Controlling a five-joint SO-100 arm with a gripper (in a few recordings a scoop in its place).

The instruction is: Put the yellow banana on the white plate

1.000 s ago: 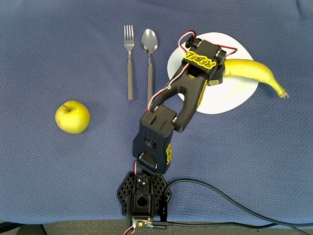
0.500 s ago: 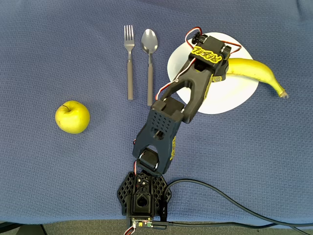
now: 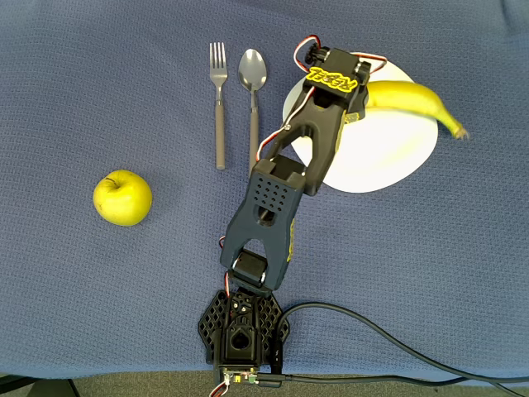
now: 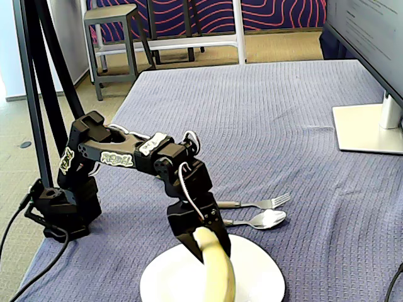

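Lowered since before, one yellow banana (image 3: 413, 101) over one white plate (image 3: 388, 161).

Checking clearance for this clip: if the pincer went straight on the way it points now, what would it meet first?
The pincer points down, shut on the yellow banana. Straight below lies the white plate, so the banana, then the fingers, would likely meet the plate first. The gap above the plate is hard to judge.
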